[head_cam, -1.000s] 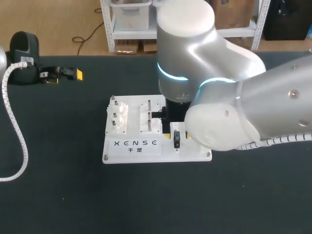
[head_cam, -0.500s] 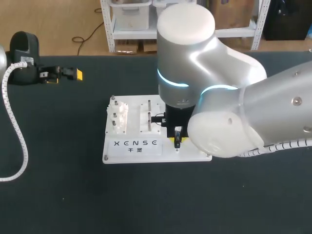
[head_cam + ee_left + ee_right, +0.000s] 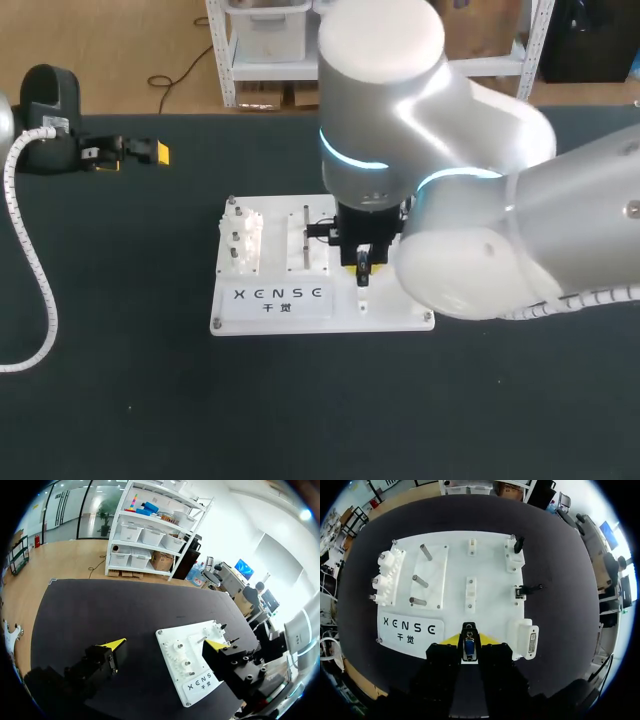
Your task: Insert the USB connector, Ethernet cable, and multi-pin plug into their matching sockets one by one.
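Right hand (image 3: 469,639) clamped on small black, blue-faced plug (image 3: 468,650), poised over white socket board (image 3: 490,565) near its lettered edge; judged light, rigid, pins probably delicate, so grip body's flat sides, square to socket.

My left gripper (image 3: 164,644) hangs above the black table mat (image 3: 100,605). Its two yellow-tipped fingers (image 3: 112,645) are spread wide, with nothing held between them. Taking straight ahead of the gripper as twelve o'clock, a white fixture board (image 3: 176,645) lies flat on the mat at about one o'clock, showing between the fingertips. A white block of stubby pegs (image 3: 184,661) stands on it, with thin upright metal pins (image 3: 200,640) just beyond. At about three o'clock, my right arm (image 3: 300,630) stands over the board's far side.
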Controlling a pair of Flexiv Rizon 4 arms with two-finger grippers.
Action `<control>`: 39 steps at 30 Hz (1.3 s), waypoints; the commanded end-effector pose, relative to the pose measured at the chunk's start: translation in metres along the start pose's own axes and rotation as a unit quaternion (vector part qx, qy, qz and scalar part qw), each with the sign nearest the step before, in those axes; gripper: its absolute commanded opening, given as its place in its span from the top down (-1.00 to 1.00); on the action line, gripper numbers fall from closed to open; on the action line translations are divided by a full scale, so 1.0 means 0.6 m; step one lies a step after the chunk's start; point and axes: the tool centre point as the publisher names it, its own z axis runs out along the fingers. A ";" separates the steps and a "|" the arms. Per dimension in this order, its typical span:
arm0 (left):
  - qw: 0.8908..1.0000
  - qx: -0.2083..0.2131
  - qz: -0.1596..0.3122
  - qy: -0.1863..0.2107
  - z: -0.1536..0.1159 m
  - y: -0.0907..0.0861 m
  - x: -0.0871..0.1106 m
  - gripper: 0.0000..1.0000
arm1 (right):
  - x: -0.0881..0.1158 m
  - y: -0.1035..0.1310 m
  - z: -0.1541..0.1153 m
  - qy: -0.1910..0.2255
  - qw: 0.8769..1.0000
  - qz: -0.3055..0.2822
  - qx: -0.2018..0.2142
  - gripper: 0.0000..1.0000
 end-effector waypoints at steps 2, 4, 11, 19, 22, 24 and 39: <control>1.000 0.000 0.000 0.000 0.000 0.000 0.000 -1.00 | 0.015 -0.043 -0.034 -0.022 1.000 0.008 -0.004 1.00; 1.000 0.000 0.000 0.000 0.000 0.000 0.000 -1.00 | 0.017 -0.058 -0.044 -0.028 1.000 0.013 -0.002 1.00; 1.000 0.000 0.000 0.000 0.000 0.000 0.000 -1.00 | 0.023 -0.100 -0.063 -0.039 0.999 0.027 0.010 1.00; 1.000 0.000 0.000 0.000 0.000 0.000 0.000 -1.00 | 0.029 -0.126 -0.057 -0.038 0.998 0.031 0.029 1.00; 1.000 0.000 0.000 0.000 0.000 0.000 0.000 -1.00 | 0.028 -0.127 -0.051 -0.038 0.998 0.032 0.030 1.00; 1.000 0.000 0.000 0.000 0.000 0.000 0.000 -1.00 | 0.027 -0.126 -0.047 -0.037 0.998 0.032 0.030 1.00; 1.000 0.000 0.000 0.000 0.000 0.000 0.000 -1.00 | 0.011 -0.119 -0.037 -0.040 0.998 0.028 0.035 1.00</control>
